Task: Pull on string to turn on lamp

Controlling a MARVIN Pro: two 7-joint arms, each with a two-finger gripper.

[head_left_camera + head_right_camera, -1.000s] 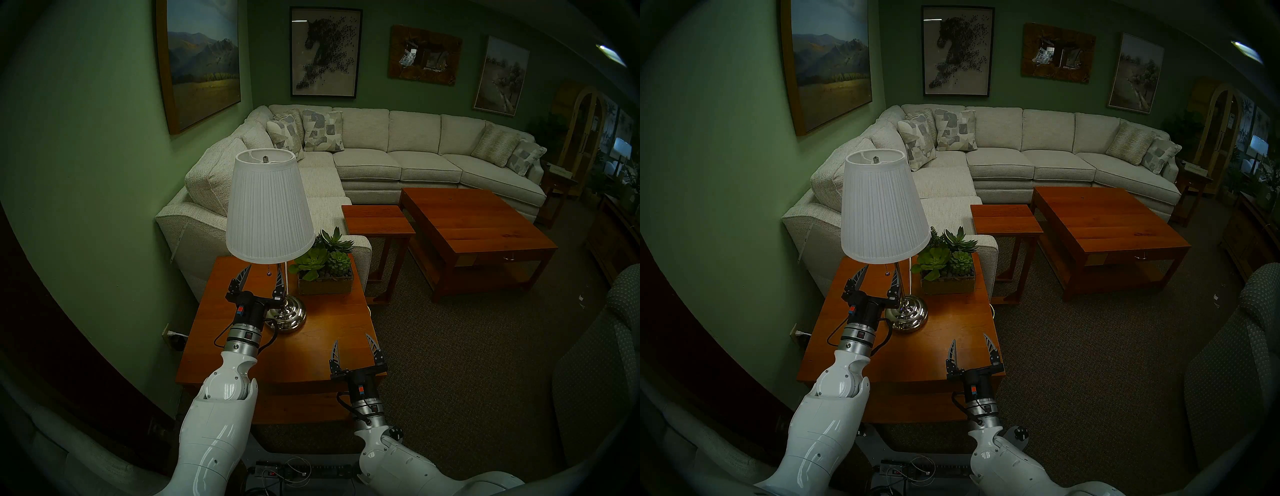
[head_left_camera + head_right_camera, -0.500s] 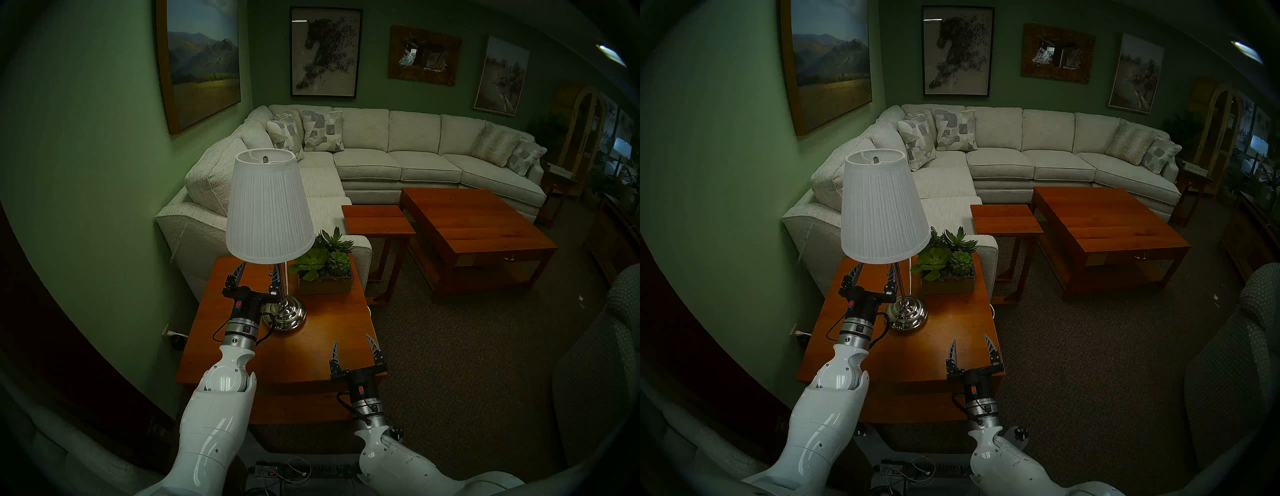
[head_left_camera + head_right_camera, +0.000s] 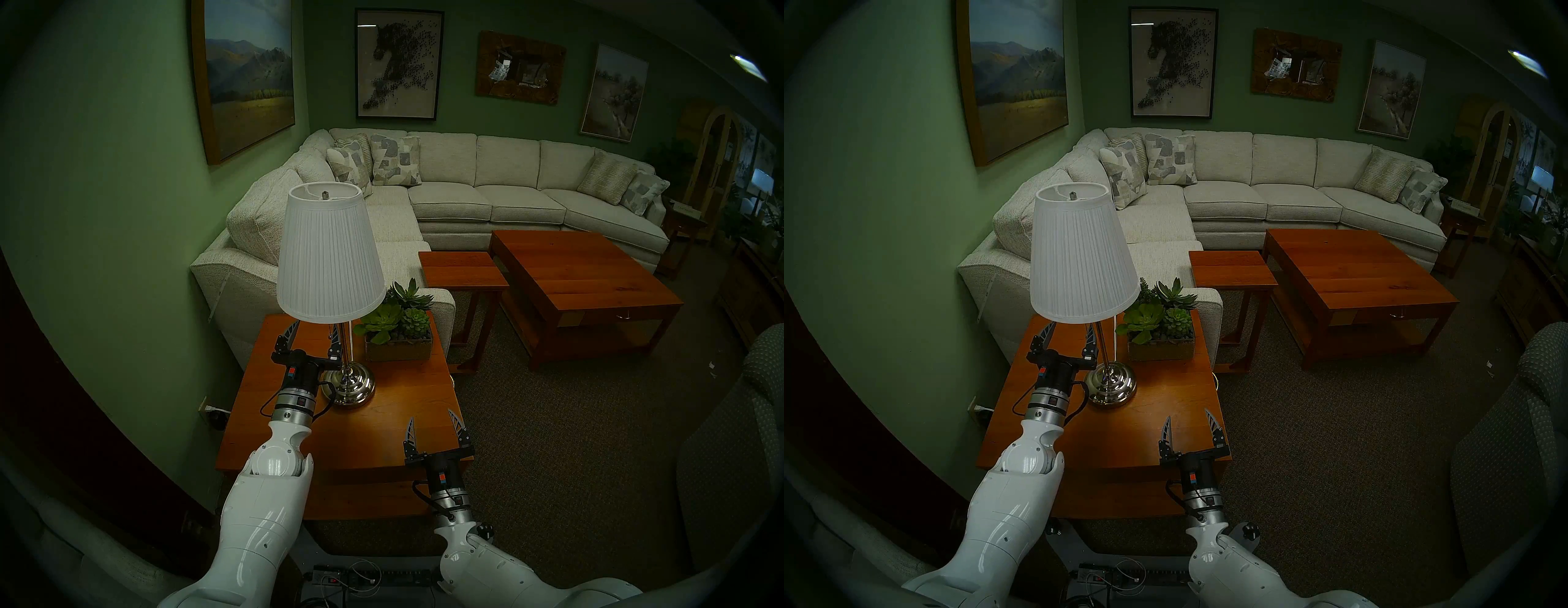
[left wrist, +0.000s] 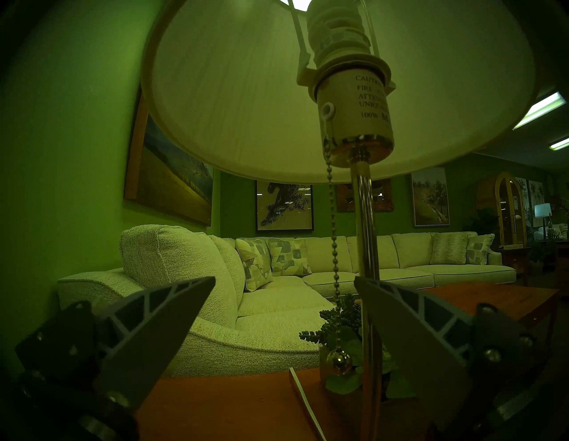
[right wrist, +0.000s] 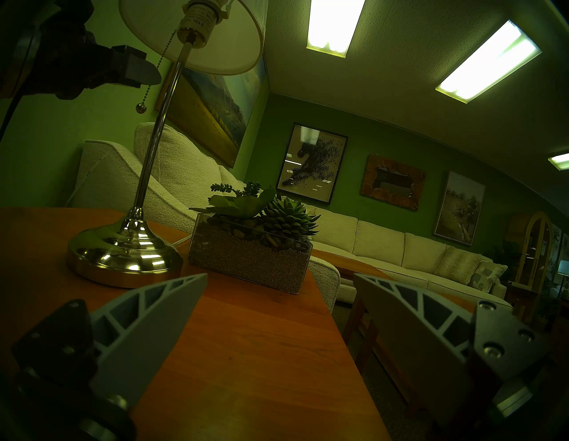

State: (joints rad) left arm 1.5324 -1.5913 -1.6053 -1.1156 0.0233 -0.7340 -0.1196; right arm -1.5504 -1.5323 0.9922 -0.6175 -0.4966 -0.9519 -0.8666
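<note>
The lamp (image 3: 331, 254) stands a little left of centre in the head views, near the middle of a wooden surface (image 3: 382, 424); its white pleated shade is dim, its chrome pole drops to a domed base at mid-frame. The string (image 4: 334, 246) hangs from the socket under the shade, just left of the pole in the left wrist view, ending in a small dark bead (image 4: 338, 363) low and right of centre; in the head view the string (image 3: 330, 331) shows only as a faint line under the shade's lower rim. The left pincer (image 3: 316, 333) is raised beneath the shade, its fingers spread wide, the string between them and close to the right-hand finger (image 4: 409, 332); whether that finger touches it I cannot tell. The right pincer (image 3: 432, 429) sits low and right of centre over the near right edge of the surface, also wide and holding nothing. A planter of succulents (image 3: 399, 335) stands just right of the lamp's base.
</note>
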